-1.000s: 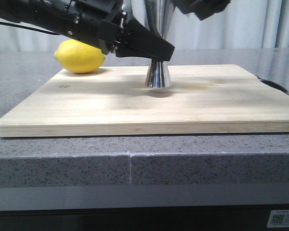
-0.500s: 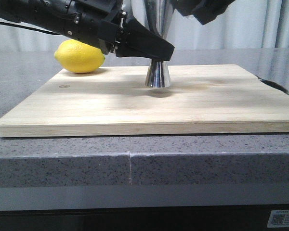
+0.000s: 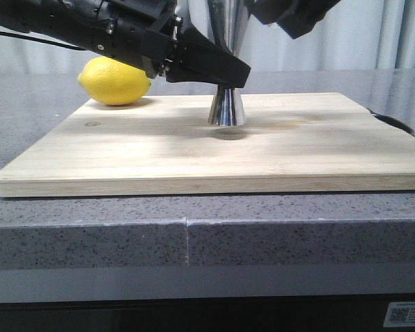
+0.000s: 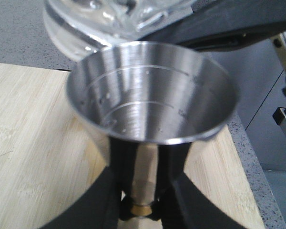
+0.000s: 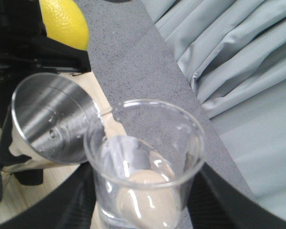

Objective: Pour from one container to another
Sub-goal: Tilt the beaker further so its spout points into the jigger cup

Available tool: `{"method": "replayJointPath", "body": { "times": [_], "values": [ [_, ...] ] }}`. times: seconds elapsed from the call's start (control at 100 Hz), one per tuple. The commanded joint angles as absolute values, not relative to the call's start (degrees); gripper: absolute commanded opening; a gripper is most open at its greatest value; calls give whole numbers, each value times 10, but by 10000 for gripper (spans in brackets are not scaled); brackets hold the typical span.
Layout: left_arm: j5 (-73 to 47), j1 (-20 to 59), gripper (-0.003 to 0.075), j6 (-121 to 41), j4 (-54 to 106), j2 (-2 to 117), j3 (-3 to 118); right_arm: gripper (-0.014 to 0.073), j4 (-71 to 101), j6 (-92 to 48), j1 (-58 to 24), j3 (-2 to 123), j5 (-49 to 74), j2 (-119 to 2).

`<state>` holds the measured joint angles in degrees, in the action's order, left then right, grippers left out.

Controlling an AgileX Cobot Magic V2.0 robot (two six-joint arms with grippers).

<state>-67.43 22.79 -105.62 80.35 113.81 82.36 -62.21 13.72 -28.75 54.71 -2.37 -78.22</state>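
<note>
So the steel jigger [image 3: 226, 104] is standing upright on the wooden cutting board [image 3: 214, 149], roughly toward the back-middle of it. The left gripper [image 4: 142, 200] is clamped around the jigger's narrow gold-ish waist, black fingers [image 4: 93, 200] pressed in on both sides, so that one's definitely holding it steady. From the front you mostly see the left arm's dark finger coming across at the waist, with only the lower cone poking out underneath.

The glass beaker [image 5: 145, 162] is up above the jigger, tilted, with its lip right over the edge of the jigger's top cup. The right gripper [image 5: 143, 214] has it from below/around the base; you can see dark finger shapes on either side of the glass, so it's gripping the beaker, though the fingertips themselves are mostly out of the picture. In the left wrist view the beaker shows as a blurry clear rim hanging just past the far rim of the jigger.

Inside the jigger's cup there are a few droplets on the wall and the engraved measure lines. Can't really tell how much liquid is in either one.

There's also a lemon [image 3: 115, 81] sitting on the board's back left corner, well apart from the jigger.
</note>
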Motion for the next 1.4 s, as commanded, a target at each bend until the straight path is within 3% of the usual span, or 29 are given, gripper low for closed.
{"method": "replayJointPath", "body": {
  "times": [0.0,1.39],
  "values": [
    [-727,235,-10,-1052,847,1110,840,248,-631,136,-287,568,-44,-758],
    [-727,235,-10,-1051,847,1110,840,248,-692,136,-287,568,-40,-753]
  ]
}}
